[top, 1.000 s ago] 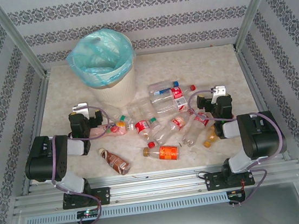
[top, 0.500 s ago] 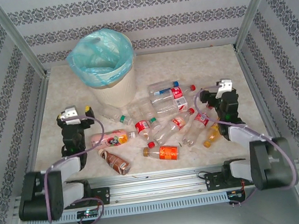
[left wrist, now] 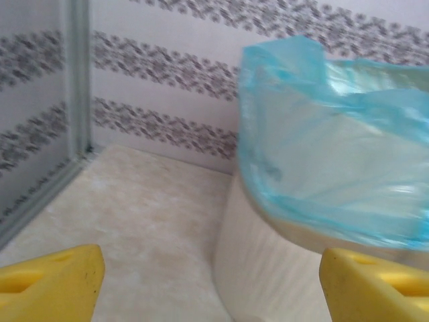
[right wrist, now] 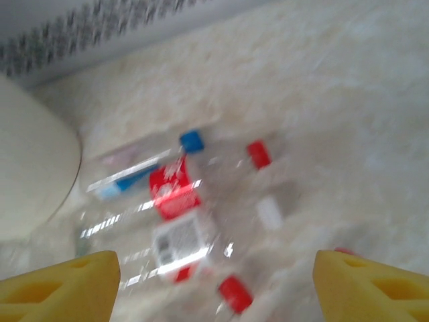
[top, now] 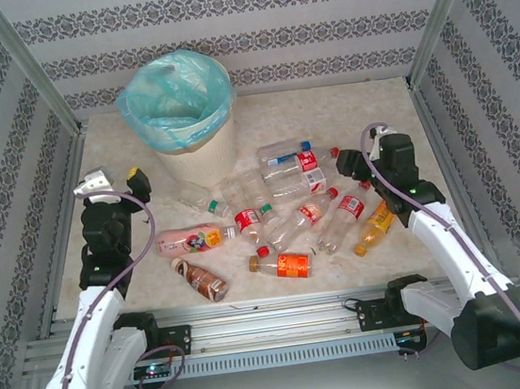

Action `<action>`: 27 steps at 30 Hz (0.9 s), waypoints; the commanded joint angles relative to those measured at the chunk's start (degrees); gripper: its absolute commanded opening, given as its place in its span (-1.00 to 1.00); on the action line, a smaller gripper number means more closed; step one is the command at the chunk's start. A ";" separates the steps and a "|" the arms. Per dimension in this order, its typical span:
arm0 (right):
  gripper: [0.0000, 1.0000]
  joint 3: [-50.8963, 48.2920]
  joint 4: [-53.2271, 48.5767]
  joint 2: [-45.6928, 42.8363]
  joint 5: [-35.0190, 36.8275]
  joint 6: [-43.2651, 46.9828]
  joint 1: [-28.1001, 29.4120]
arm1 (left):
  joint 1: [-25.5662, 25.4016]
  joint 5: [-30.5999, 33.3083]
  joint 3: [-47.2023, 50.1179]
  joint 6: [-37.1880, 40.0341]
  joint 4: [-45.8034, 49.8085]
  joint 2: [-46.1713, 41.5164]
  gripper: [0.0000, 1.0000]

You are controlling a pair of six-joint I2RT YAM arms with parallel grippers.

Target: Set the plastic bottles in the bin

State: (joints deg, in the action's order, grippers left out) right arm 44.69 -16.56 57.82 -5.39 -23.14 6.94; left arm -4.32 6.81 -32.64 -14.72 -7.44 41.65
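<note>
Near row: closest to the arm bases I read the brown-label bottle (top: pixel 200 280) and the orange-label bottle (top: pixel 284 265), both flat on the table (top: pixel 392 107).
Middle row: the pink bottle (top: pixel 188 239) lies with its long axis left to right. The orange juice bottle (top: pixel 374 229) lies slanted on the right side.
Plastic bottles, overall (top: pixel 286 215): all that I can see lie on the table between the two arms. I see none in the mouth of the bin.
Left gripper (top: pixel 116 181): released, jaws spread and holding nothing. In its wrist view the yellow fingertips (left wrist: pixel 50 282) frame the bin wall ahead.
Right gripper (top: pixel 353 162): released, jaws spread and holding nothing. Its wrist view is blurred, with bottles ahead and below.
Decisive relation: the red-label clear bottle (top: pixel 296 163) lies just beside the right gripper, towards the centre of the table. Its long axis runs left to right and its red cap end points at that gripper.
Nearer arm: the right arm for this bottle. The left arm is nearer the pink bottle, which lies back towards its base.
Next move, my judgement: lower the right gripper and turn the wrist so the jaws straddle the bottle's width.
Bin (top: pixel 200 154): upright at far left-centre behind the pile, with the turquoise liner (top: pixel 172 96) folded over its rim. The left gripper is near its side.
</note>
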 commanded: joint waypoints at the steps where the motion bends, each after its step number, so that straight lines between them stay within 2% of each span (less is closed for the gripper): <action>1: 0.52 3.47 -13.45 -0.91 -0.46 -4.47 0.62 | -4.72 -5.34 -6.20 -1.77 18.93 -2.02 0.63; 4: 0.52 3.21 -18.47 -4.24 1.38 -8.51 0.79 | -12.74 -5.13 -10.41 2.82 24.62 -3.42 0.62; 7: 0.50 3.30 -24.61 -7.06 3.36 -8.88 1.46 | -20.48 -5.42 -14.72 7.42 29.96 -1.99 0.61; 10: 0.56 1.15 -29.66 -9.51 10.28 -12.28 1.42 | -25.90 -6.10 -18.21 10.36 34.38 1.22 0.61; 13: 0.58 -1.75 -31.08 -11.51 14.75 -13.57 0.41 | -30.11 -7.07 -17.13 12.18 32.23 3.11 0.61; 15: 0.58 -3.39 -30.31 -12.47 15.83 -14.32 -0.39 | -32.35 -8.26 -15.51 12.76 29.23 3.70 0.61; 19: 0.56 -5.87 -27.87 -11.59 11.96 -14.77 -3.93 | -36.68 -9.69 -13.60 14.47 24.40 5.22 0.64; 21: 0.41 -4.99 -27.74 -10.15 10.10 -13.66 -4.48 | -37.88 -9.78 -13.27 14.81 23.52 5.77 0.65; 25: 0.18 -1.29 -27.27 -6.96 8.09 -13.72 -0.48 | -38.40 -9.25 -12.88 14.05 23.32 6.50 0.67; 27: 0.15 -0.27 -26.91 -5.22 8.85 -15.19 3.20 | -38.49 -9.14 -12.80 13.54 23.35 6.47 0.67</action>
State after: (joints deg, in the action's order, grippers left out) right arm 41.47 -44.31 51.37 4.03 -36.69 7.01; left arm -42.02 -2.17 -45.87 -1.69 18.70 48.29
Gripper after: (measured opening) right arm 0.578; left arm 0.835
